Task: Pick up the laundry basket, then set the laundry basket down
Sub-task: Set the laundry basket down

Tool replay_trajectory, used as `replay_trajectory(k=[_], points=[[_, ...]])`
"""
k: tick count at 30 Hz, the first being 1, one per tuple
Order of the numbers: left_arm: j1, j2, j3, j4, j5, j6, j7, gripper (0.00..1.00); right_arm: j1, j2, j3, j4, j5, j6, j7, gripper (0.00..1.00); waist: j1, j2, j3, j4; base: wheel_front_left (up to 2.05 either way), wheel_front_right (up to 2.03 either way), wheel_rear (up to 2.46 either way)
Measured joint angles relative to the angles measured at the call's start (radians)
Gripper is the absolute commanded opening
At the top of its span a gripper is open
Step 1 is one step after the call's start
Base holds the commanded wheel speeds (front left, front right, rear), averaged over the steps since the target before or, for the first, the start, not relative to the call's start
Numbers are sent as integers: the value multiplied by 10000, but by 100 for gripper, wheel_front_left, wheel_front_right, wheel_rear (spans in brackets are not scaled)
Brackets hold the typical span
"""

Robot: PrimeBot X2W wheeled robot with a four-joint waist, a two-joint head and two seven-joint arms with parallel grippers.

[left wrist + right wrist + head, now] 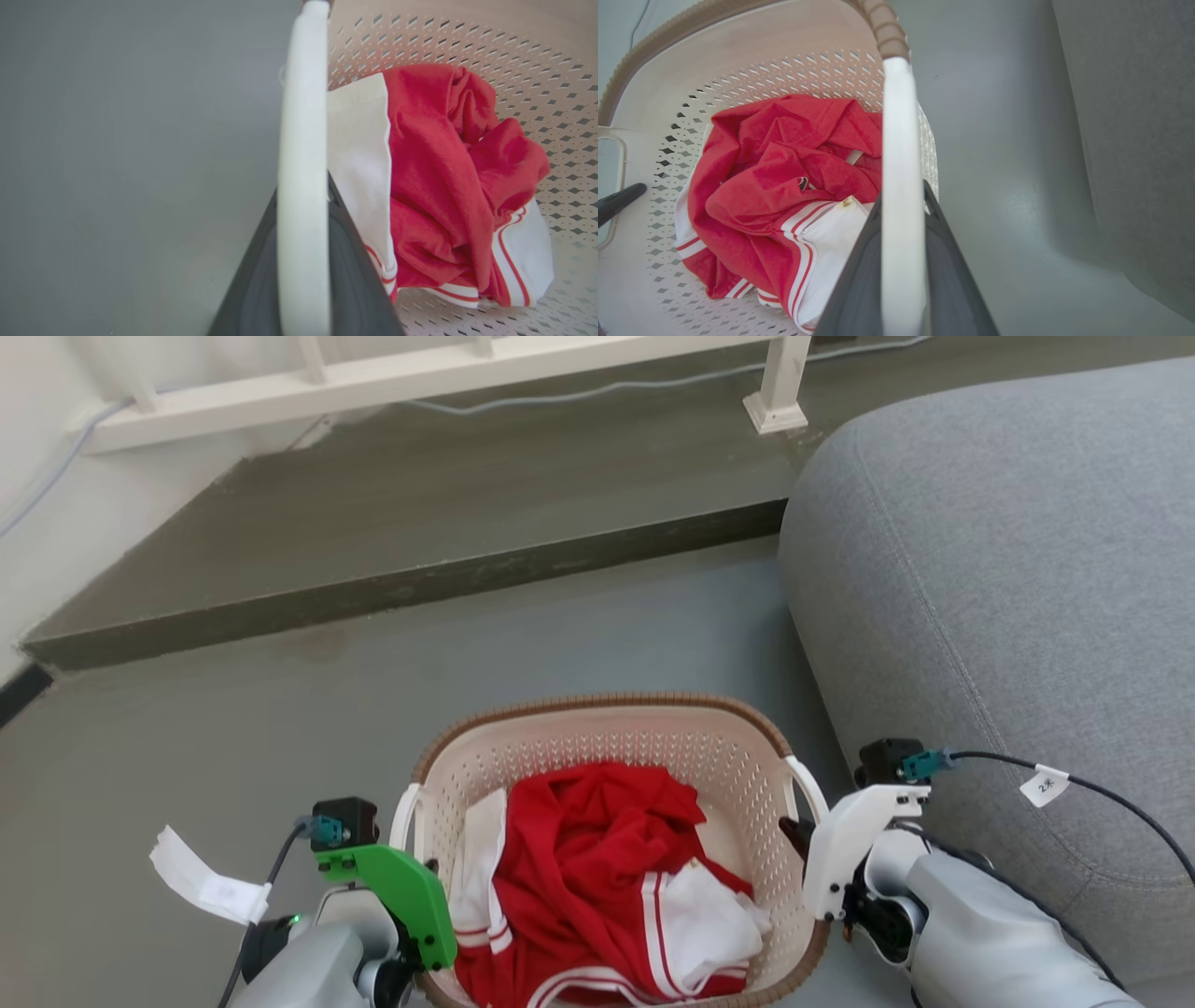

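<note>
1. Both handles are taken. The left hand is closed on the left handle of the laundry basket, and the right hand is closed on the right handle. Each white bar is clamped between two dark fingers.
2. The basket is located directly ahead, between the two forearms, over grey floor and just beside a grey sofa. Red-and-white clothing is heaped inside.
3. Progress: the grasp is judged done. Whether the base is off the floor cannot be told from these views. The lift, if not begun, and the set-down are left.
4. Pose: both wrists are held low at the basket's two sides, one handle bar straddled per hand. The rim looks level and no tilt is seen.
5. Next move: the arms are best raised together, since an uneven lift is judged likely to tip the load.
</note>
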Motion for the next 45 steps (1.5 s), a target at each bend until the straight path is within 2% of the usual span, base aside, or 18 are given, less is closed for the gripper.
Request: replay_trajectory(k=[16, 45], points=[[-1143, -4, 46, -56, 121, 207, -734, 0, -1124, -190, 0, -176, 0, 0, -522, 0, 0, 0, 1337, -10, 0, 0, 0], [-3332, -4, 301, -345, 136, 295, -1603, 0, -3439, -652, 27, -297, -111, 17, -1492, 0, 2, 0, 4874, 209, 0, 0, 0]])
